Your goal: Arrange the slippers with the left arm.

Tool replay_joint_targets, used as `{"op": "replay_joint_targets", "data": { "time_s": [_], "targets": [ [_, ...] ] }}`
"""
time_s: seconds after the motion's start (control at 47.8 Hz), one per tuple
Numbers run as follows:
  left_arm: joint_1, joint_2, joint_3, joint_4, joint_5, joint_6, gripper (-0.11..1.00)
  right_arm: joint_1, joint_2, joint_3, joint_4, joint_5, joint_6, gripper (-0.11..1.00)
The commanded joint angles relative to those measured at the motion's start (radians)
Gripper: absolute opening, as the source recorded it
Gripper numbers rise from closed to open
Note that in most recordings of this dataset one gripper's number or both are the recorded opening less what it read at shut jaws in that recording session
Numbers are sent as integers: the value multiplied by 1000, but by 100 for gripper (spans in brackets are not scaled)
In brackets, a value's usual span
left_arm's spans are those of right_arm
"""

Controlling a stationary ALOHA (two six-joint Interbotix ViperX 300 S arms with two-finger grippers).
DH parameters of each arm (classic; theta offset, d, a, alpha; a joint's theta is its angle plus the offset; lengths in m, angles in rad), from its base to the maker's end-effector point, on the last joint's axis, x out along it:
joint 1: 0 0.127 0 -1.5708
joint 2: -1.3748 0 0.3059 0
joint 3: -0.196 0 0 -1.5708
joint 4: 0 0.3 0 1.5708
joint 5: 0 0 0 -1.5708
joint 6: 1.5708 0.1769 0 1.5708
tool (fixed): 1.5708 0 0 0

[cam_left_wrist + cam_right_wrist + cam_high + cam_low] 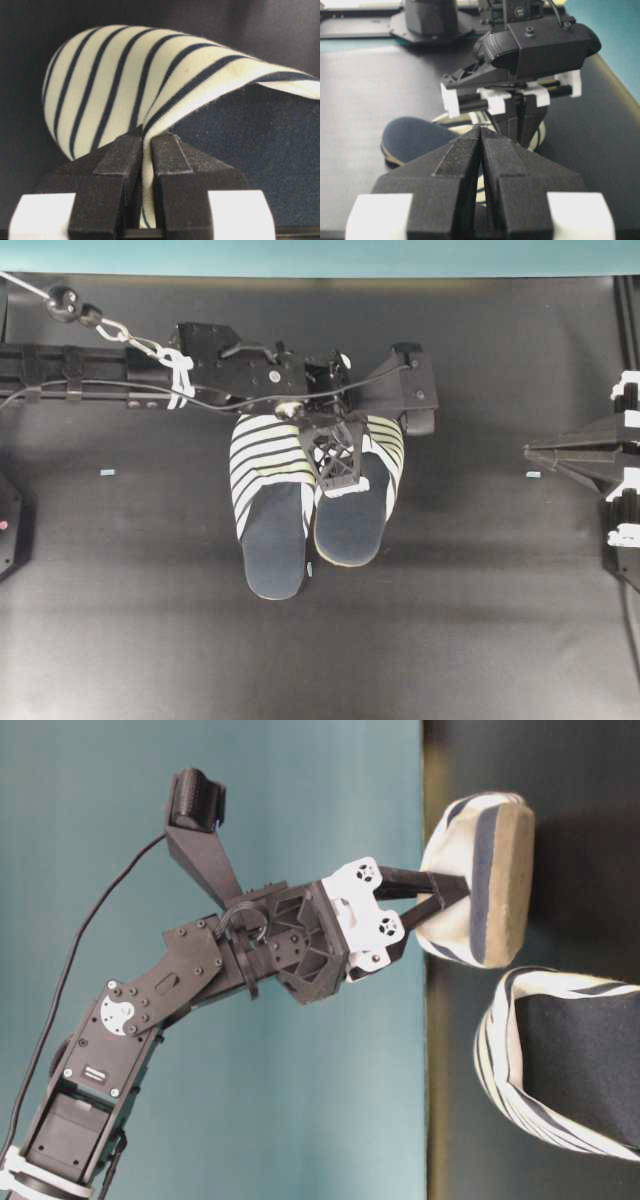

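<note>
I saw the slippers point(310, 510) lying side by side near the middle of the dark table point(470, 620), toes toward the teal back wall point(320, 255) and open heels toward the near edge in the overhead view. The left slipper point(268, 505) sat flat, its navy insole showing. The right slipper point(358, 510) lay just beside it, and their inner edges looked to be touching or nearly so.

The left gripper point(338, 465) was over that right slipper, reaching in from the left of the overhead view. In the left wrist view its two black fingers point(117, 175) were pressed together on the edge of the striped upper point(150, 85), the fabric pinched between them and pulled up into a fold above the insole point(250, 145). From table level I saw the same slipper point(480, 870) with the fingers clamped at its upper edge.

The right gripper point(481, 145) sat well off to the right, its jaws closed on nothing, pointing toward the slippers.
</note>
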Motion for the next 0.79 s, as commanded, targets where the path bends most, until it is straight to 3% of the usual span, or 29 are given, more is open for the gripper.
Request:
{"op": "replay_joint_targets", "data": {
  "time_s": [0.0,0.063,0.251,0.418,0.565,0.774],
  "targets": [
    [-8,-8,-6,2,-5,-9,4,-2,5,-6,2,-14,-6,0],
    [-12,-8,-6,0,-5,-23,12,-2,5,-6,2,-14,-6,0],
    [-15,-8,-5,2,31,-41,54,-2,5,-6,2,-14,-5,0],
    [-35,-9,-8,2,63,-26,79,-3,5,-5,2,-15,-5,0],
    [-52,-12,-12,2,63,12,88,-3,5,-6,2,-15,-5,0],
    [-51,-12,-14,2,63,31,89,-2,5,-3,2,-15,-5,0]
  ]
}}
